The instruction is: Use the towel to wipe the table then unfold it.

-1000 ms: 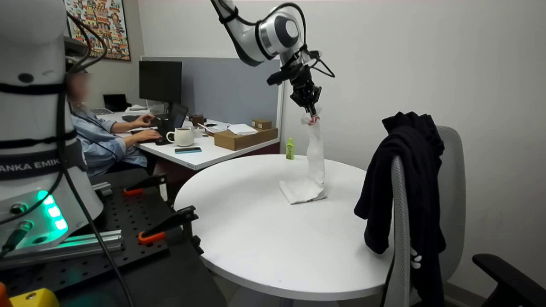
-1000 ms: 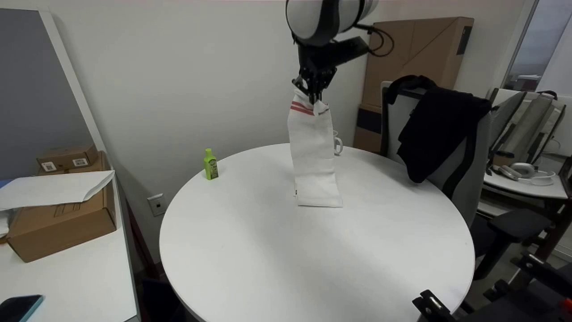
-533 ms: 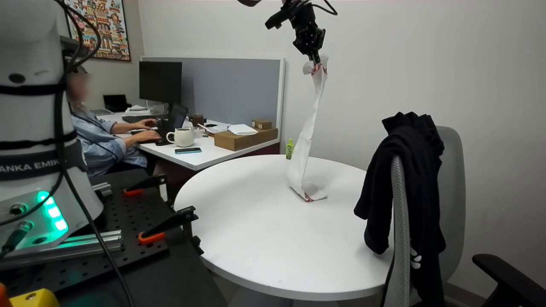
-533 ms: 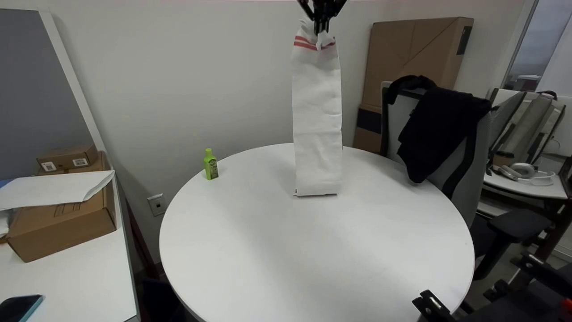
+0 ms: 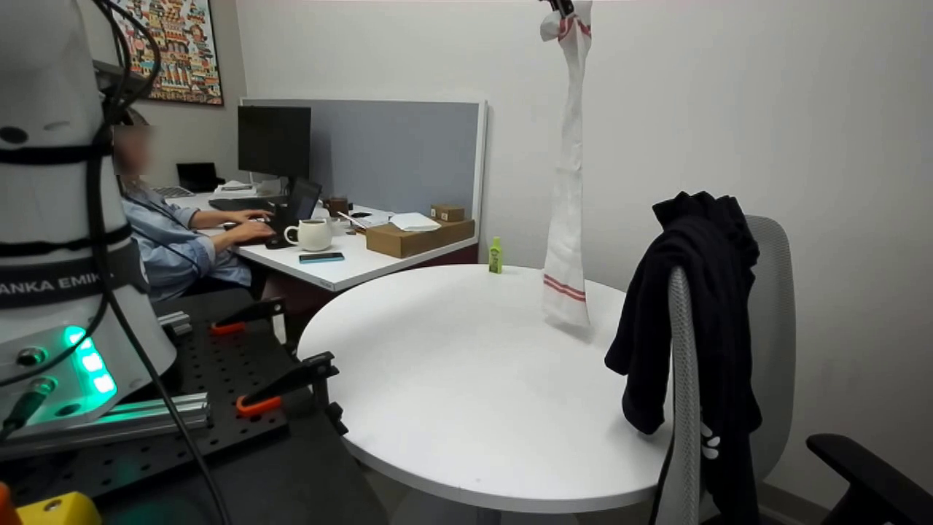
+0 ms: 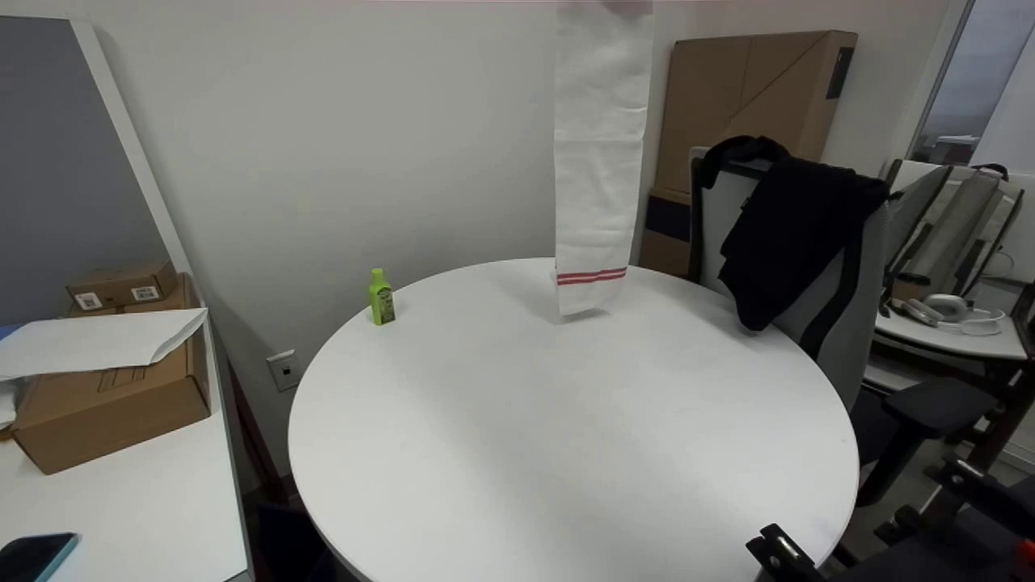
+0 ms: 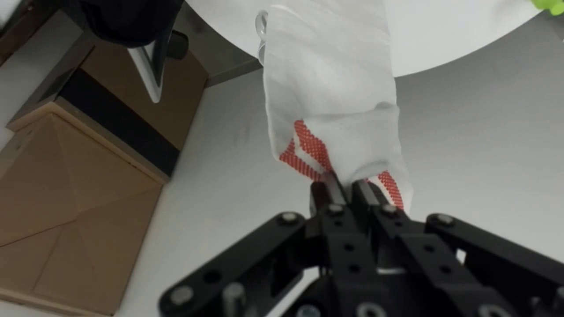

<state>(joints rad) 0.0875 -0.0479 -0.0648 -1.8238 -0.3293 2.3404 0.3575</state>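
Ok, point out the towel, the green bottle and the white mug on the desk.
Towel (image 6: 598, 162), in an exterior view: on its hanging length.
Green bottle (image 6: 381, 302), in an exterior view: on its body.
White mug (image 5: 315, 235), in an exterior view: on its outer wall.

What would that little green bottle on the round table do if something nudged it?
The green bottle would probably tip fairly easily, since it stands upright and is much taller than wide. An outward push might send it off the round table, as it stands near the edge. I can't judge its weight.
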